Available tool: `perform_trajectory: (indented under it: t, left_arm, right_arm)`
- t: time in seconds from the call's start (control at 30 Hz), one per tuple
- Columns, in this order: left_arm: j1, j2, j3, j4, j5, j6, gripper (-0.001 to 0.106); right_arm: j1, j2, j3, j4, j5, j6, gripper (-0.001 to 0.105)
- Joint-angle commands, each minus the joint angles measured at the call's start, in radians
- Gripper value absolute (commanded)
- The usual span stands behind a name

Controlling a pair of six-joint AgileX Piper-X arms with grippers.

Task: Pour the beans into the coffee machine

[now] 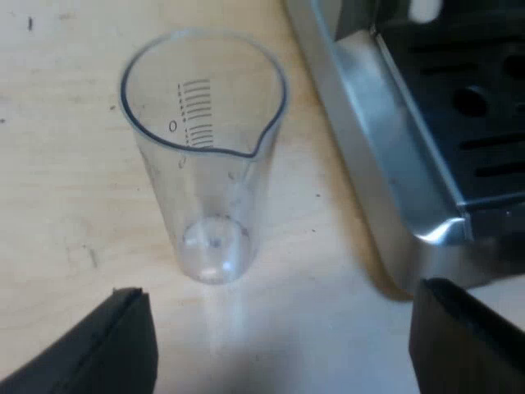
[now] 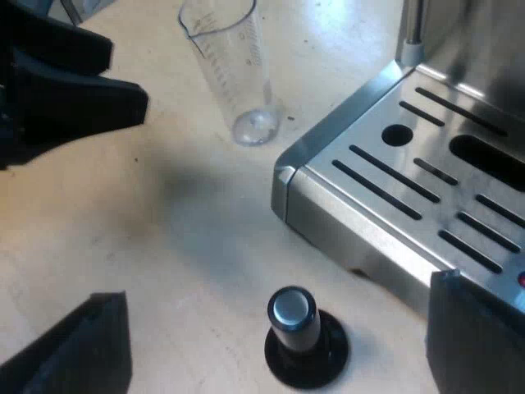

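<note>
Here's the measuring glass [image 1: 205, 164], upright on the tabletop [image 1: 66, 213], just beside the front corner of the espresso machine [image 1: 394, 172]. It looks empty to us, with no beans to be seen inside. Our left jaws hang over it spread wide, grasping nothing. Our right jaws are released too, wide apart above the tamper [image 2: 305, 341] that stands by the drip tray [image 2: 426, 139]. So nothing is in hand for pouring, and whether beans have reached the machine we cannot tell. The tabletop is pale and wood-grained, lightly scuffed, with a few dark specks. Of the room, nothing to report.
</note>
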State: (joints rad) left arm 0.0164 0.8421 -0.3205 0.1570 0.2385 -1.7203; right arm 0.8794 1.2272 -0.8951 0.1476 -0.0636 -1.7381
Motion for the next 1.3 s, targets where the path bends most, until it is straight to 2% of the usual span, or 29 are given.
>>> perform_trajectory:
  t: [0.03,0.2,0.37,0.53,0.67,0.83,0.87,0.93,1.03,1.13,1.3]
  left_arm:
    - [0.002,-0.084,-0.023,0.106,-0.003,-0.007,0.066]
    - [0.002,-0.206,-0.055,0.199,-0.001,-0.005,0.066]
    - [0.002,-0.29,-0.124,0.3,0.007,-0.005,0.066]
    - [0.002,-0.331,-0.195,0.387,0.044,-0.005,0.066]
    - [0.002,-0.352,-0.25,0.444,0.044,-0.005,0.066]
    - [0.002,-0.364,-0.309,0.492,0.044,-0.005,0.066]
    - [0.002,-0.368,-0.327,0.507,0.044,-0.005,0.066]
    - [0.002,-0.372,-0.34,0.523,0.044,-0.003,0.066]
    - [0.002,-0.397,-0.355,0.528,0.044,-0.003,0.066]
    - [0.002,-0.436,-0.358,0.528,0.044,-0.003,0.066]
    - [0.002,-0.518,-0.358,0.528,0.045,0.003,0.066]
  right_arm:
    - [0.001,-0.057,-0.003,0.061,0.0,0.0,0.079]
    - [0.001,-0.138,-0.003,0.146,0.021,0.018,0.079]
    - [0.001,-0.246,-0.01,0.247,0.092,0.032,0.079]
    - [0.001,-0.354,-0.01,0.323,0.15,0.046,0.079]
    - [-0.013,-0.428,-0.01,0.387,0.228,0.045,0.079]
    - [-0.063,-0.456,-0.013,0.422,0.265,0.045,0.079]
    - [-0.088,-0.464,-0.013,0.437,0.265,0.045,0.079]
    - [-0.249,-0.504,-0.013,0.472,0.262,0.031,0.079]
    - [-0.366,-0.533,-0.013,0.487,0.233,0.013,0.079]
    - [-0.459,-0.569,-0.013,0.502,0.165,-0.005,0.079]
    - [-0.591,-0.625,-0.013,0.548,0.114,-0.024,0.079]
